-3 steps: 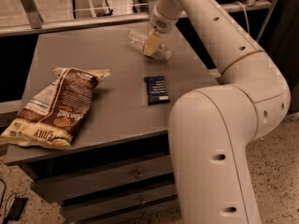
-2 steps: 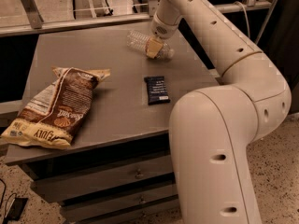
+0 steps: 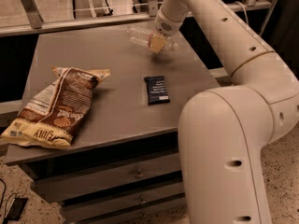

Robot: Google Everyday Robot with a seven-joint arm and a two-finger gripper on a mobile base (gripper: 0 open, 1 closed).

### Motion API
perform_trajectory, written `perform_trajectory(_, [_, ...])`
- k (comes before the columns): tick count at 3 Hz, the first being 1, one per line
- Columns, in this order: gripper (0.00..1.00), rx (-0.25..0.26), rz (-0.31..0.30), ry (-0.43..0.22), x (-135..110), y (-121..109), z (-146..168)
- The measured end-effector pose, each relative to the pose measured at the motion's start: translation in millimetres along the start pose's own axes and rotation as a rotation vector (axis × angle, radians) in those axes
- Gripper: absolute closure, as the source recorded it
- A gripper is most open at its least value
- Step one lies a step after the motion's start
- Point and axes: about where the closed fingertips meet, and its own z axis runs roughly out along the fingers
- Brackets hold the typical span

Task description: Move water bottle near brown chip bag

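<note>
1. the brown chip bag (image 3: pixel 53 108) lies flat at the table's front left corner. its crinkled length runs from the front left edge up toward the middle, with one cream-yellow end at the edge and the other pointing inward.
2. the grey table (image 3: pixel 117 59) bears everything here. drawers (image 3: pixel 135 174) with small pulls sit under its front edge.
3. the water bottle (image 3: pixel 138 33) is at the back of the table, right of centre, well apart from the chip bag. it lies nearly level, its clear ribbed body slanting down to the right, and it seems raised a little off the tabletop. i cannot tell which end bears the cap.
4. a small dark blue bar wrapper (image 3: pixel 156 89) lies flat on the table in front of the bottle, between bottle and front edge, apart from both the bottle and the bag.
5. the gripper (image 3: pixel 158 42) comes down from above at the back of the table and is pinching the water bottle around its right half. a tan fingertip (image 3: pixel 159 43) shows pressed against the bottle's near side.
6. the white arm (image 3: pixel 224 36) runs from the gripper up and out to the right, then bends down into a thick lower segment (image 3: pixel 229 157) that fills the right foreground beside the table.
</note>
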Motion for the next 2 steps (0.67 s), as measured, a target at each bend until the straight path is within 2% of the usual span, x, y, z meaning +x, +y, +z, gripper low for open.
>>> perform_trajectory(1, [1.0,0.008,-0.05,-0.056,-24.2,3.7,-22.9])
perform_trajectory(2, [1.0,-0.022,-0.119,-0.093,-57.5,18.0,-24.5])
